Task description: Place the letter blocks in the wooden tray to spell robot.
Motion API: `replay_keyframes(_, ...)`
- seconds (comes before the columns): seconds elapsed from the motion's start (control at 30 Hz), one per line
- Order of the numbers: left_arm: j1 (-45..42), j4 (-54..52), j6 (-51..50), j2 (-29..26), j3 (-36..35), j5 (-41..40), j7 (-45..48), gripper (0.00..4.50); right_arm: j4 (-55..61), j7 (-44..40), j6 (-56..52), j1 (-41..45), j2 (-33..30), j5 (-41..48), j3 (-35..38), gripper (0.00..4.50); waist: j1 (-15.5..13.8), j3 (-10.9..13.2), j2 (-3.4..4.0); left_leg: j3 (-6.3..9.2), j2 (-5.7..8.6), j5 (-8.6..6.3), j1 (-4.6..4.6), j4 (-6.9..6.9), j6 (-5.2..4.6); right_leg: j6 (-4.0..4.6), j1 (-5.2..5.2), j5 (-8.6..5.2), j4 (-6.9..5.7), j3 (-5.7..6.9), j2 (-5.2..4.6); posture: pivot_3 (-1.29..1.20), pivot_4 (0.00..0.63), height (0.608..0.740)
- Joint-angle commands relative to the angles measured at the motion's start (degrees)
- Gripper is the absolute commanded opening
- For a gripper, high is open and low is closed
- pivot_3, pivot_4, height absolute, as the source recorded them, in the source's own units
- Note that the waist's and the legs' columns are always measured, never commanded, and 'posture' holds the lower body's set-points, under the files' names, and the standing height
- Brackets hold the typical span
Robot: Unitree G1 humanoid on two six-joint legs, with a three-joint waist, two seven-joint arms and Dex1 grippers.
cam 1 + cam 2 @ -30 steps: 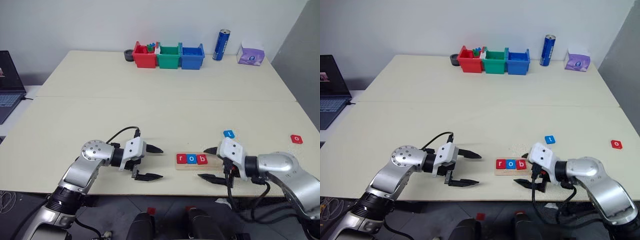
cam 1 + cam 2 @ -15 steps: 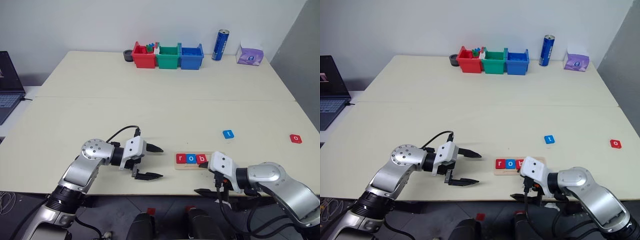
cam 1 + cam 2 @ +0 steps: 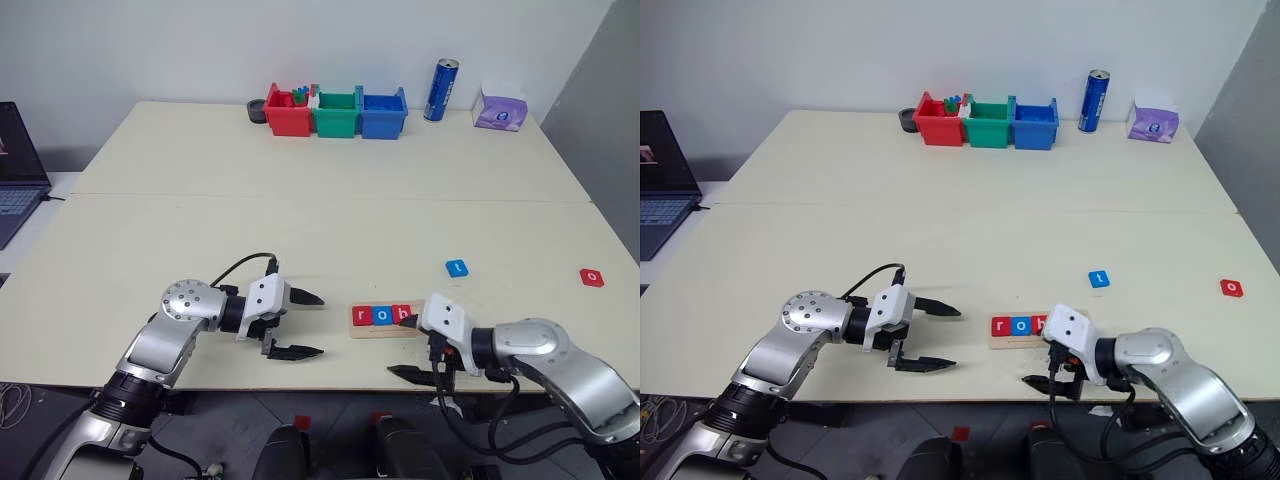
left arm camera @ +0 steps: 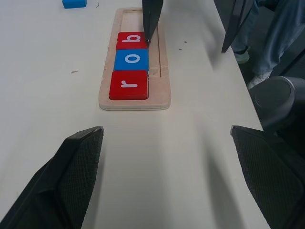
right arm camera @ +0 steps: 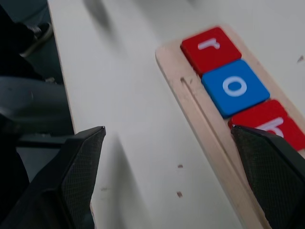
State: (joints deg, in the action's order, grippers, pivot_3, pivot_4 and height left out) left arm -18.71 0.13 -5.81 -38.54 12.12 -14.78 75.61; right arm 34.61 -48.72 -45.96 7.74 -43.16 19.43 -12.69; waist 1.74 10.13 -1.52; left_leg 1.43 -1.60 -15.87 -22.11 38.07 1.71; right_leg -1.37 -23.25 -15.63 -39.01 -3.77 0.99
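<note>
The wooden tray (image 3: 386, 332) lies near the table's front edge with three letter blocks in it: red r (image 3: 362, 316), blue o (image 3: 381, 316) and red b (image 3: 401, 315). The blue t block (image 3: 457, 268) lies on the table behind and right of the tray. Far to the right lies the red o block (image 3: 592, 277). My right gripper (image 3: 399, 347) is open at the tray's right end. Its upper fingertip is at the b block's edge; contact cannot be told. My left gripper (image 3: 320, 325) hangs open left of the tray, holding nothing.
Red (image 3: 288, 112), green (image 3: 337, 113) and blue bins (image 3: 384, 112) stand at the table's back, with a blue can (image 3: 443, 89) and a purple tissue box (image 3: 502, 108) to their right. A laptop (image 3: 18, 170) sits off the table's left. The front edge runs just under both grippers.
My right gripper has come down a little, and its upper finger is still by the b block. The left gripper and the blocks have stayed put.
</note>
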Motion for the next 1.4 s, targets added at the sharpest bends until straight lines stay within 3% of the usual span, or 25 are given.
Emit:
replay_keyframes(0.03,0.1,-0.8,0.6,-0.5,-0.8,-0.4,0.0,4.50,4.3,0.0,-3.8,0.4,0.8,7.8,8.8,4.48,0.0,0.0,0.00,0.00,0.00,0.00,0.00,0.00,0.00,0.00,0.00,0.00,0.00,0.00,0.00,0.00,0.150,0.740)
replay_keyframes(0.27,-0.3,-2.0,-1.4,0.2,-1.3,-1.6,-0.9,4.50,-3.0,8.8,-5.2,-1.2,4.9,12.3,27.7,4.48,0.0,0.0,-0.02,-0.01,0.01,0.00,-0.01,0.00,0.00,0.00,0.01,0.00,0.00,0.00,-0.01,0.00,0.150,0.740)
replay_keyframes(0.47,-1.2,-4.1,-4.5,0.9,-1.5,-3.4,-1.8,4.50,-12.5,25.1,1.6,-2.6,11.5,4.0,38.7,4.48,0.0,0.0,0.00,-0.05,0.01,0.00,-0.01,-0.03,0.00,0.00,0.01,0.00,0.00,-0.07,-0.02,0.00,0.150,0.740)
replay_keyframes(0.67,-2.2,-4.3,-4.8,1.6,-0.7,-3.4,-1.7,4.50,-29.4,37.9,13.1,0.4,11.7,-6.5,41.9,4.48,0.1,0.0,0.03,-0.16,0.05,0.00,0.04,-0.04,0.00,0.01,0.00,0.01,-0.02,-0.18,-0.01,0.00,0.150,0.740)
replay_keyframes(0.97,-3.1,-3.6,-4.6,2.0,-0.1,-2.8,-0.9,4.50,-61.6,37.8,28.8,13.0,5.9,-10.2,40.7,4.48,0.7,0.0,0.16,-0.43,0.09,0.00,0.16,-0.10,-0.01,0.27,-0.01,0.17,-0.02,-0.36,0.04,0.00,0.150,0.740)
replay_keyframes(1.1,-3.2,-3.8,-4.6,2.0,0.0,-2.7,-0.8,4.50,-73.3,37.0,28.7,19.1,4.3,-9.4,40.3,4.48,0.9,0.0,0.16,-0.41,0.09,0.00,0.16,-0.11,-0.01,0.29,0.00,0.18,0.00,-0.37,0.12,0.00,0.150,0.740)
replay_keyframes(1.3,-3.3,-4.7,-5.4,1.5,-0.2,-2.8,-0.9,4.50,-77.2,37.8,24.9,20.9,4.2,-8.9,39.5,4.48,1.2,0.0,0.15,-0.39,0.07,0.00,0.14,-0.10,0.00,0.30,0.01,0.18,0.01,-0.38,0.08,0.00,0.150,0.740)
replay_keyframes(1.4,-3.1,-5.4,-5.9,1.2,-0.3,-2.9,-1.1,4.50,-76.0,39.3,22.4,19.8,4.9,-8.1,40.4,3.89,1.2,-0.1,0.14,-0.37,0.06,0.00,0.14,-0.09,-0.01,0.30,0.04,0.18,0.01,-0.37,0.07,0.00,0.150,0.740)
